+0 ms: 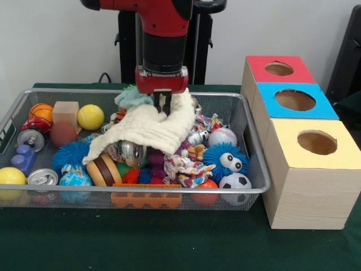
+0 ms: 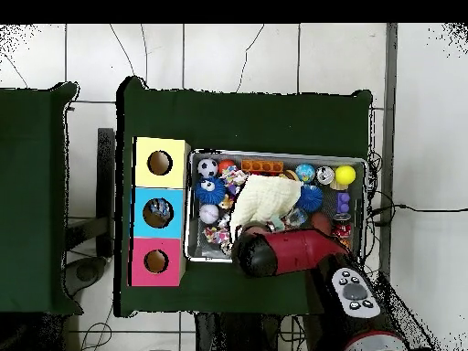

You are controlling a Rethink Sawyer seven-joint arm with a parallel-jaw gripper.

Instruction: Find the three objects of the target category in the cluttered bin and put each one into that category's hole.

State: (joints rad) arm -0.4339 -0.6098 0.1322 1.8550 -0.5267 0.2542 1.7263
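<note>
Centrally, fingers (image 1: 163, 104) amid bin (image 1: 255, 152) clutter.

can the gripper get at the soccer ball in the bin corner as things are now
Probably yes. The soccer ball lies uncovered on top in the bin's corner nearest the yellow box. The gripper is down at the white cloth, so it must lift and cross first.

I can't see what lies under the cream cloth (image 1: 149, 129). From overhead, my arm (image 2: 283, 251) covers the bin's (image 2: 196, 256) near edge, but many toys are clear enough to name.
</note>
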